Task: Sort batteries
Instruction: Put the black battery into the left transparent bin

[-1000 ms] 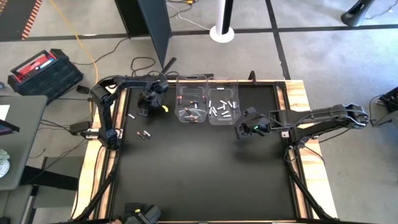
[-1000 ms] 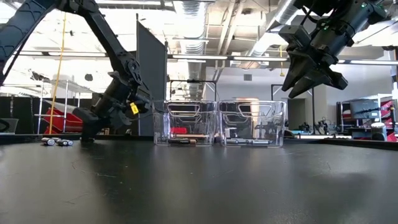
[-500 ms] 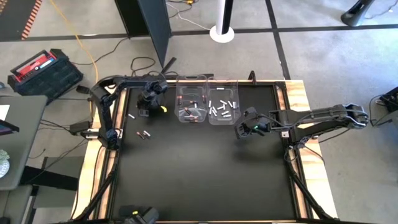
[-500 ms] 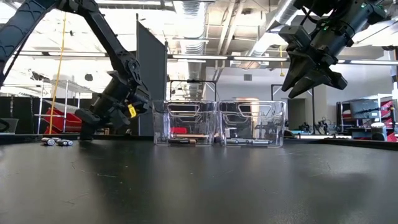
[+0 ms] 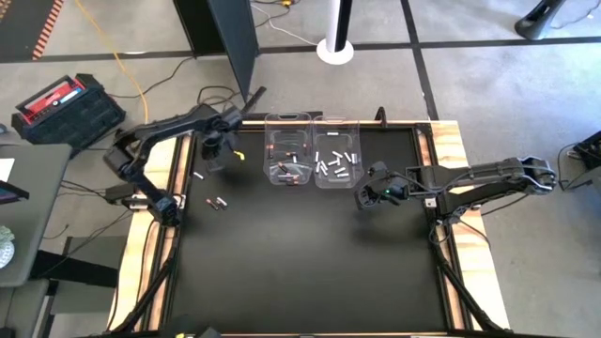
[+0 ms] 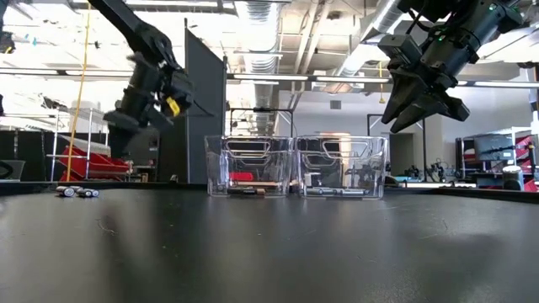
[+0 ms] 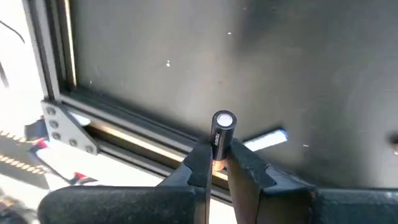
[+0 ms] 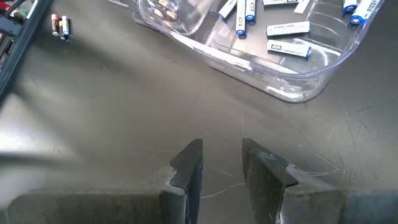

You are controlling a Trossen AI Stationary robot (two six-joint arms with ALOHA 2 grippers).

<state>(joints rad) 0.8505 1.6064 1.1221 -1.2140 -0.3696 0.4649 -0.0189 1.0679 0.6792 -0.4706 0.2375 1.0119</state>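
Note:
My left gripper (image 5: 214,155) hangs above the table's far left corner, shut on a dark battery (image 7: 222,134) with a copper-toned end. One white battery (image 7: 264,141) lies flat on the mat below it. One dark battery and another white one lie side by side on the mat farther toward the near edge. Two clear bins stand at the far middle. The left bin (image 5: 288,155) holds dark batteries and the right bin (image 5: 336,155) holds white ones. My right gripper (image 5: 366,197) hovers open to the right of the bins, with nothing between its fingers (image 8: 222,155). My left gripper pinches the dark battery's copper-toned end (image 7: 217,160) between its two fingertips. The fingers slant steeply down from above. The battery lies along the fingers and sticks out past their tips, its silver cap (image 7: 224,119) foremost. It hangs clear of the mat.
A metal rail and a wooden border (image 5: 451,160) frame the black mat. The mat's middle and near half are bare (image 5: 310,263). A dark panel and cables stand behind the far left corner.
My left gripper has risen from the mat near the far left corner, carrying the dark battery clear of the table. It has drifted toward the far left edge and rolled at the wrist. The white battery stays on the mat.

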